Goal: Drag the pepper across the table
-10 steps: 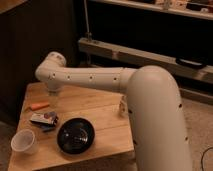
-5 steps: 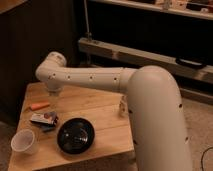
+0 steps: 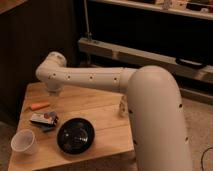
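Observation:
The pepper (image 3: 39, 105) is small, slender and orange-red. It lies on the left part of the light wooden table (image 3: 100, 107). My white arm reaches from the right across the table to a bent joint above the table's left half. My gripper (image 3: 54, 97) hangs down from that joint, just right of the pepper and above the tabletop. I cannot tell whether it touches the pepper.
A mostly white rectangular box (image 3: 44, 119) lies just in front of the pepper. A black bowl (image 3: 75, 135) sits at the front middle and a white cup (image 3: 24, 142) at the front left corner. A dark cabinet stands behind the table on the left.

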Motion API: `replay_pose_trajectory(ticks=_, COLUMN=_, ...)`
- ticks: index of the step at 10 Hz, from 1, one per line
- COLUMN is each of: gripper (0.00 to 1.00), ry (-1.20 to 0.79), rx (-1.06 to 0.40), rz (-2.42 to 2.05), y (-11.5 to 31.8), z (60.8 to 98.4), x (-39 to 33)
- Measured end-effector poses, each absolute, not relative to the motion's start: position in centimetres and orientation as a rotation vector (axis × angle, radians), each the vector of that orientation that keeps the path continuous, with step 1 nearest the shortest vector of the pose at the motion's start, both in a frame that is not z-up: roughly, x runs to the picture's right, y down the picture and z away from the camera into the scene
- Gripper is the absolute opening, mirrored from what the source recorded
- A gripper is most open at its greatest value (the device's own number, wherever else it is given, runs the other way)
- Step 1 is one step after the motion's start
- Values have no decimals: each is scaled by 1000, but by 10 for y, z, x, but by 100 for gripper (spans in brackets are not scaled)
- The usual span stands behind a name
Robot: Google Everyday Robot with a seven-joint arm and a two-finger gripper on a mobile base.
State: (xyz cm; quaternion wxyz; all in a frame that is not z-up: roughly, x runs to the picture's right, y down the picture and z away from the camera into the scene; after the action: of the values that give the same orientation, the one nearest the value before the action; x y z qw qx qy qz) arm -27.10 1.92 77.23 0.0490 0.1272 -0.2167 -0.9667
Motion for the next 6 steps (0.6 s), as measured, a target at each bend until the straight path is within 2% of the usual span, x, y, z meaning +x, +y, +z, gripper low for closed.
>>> replay_pose_trajectory(ticks=5, gripper=80, ry=-651, rx=393, rz=-2957, y=18, z=772, x=-272)
replay_pose_trajectory(ticks=6, gripper=80, ry=-628, rx=435, rz=-2974, y=11, z=771, x=-274)
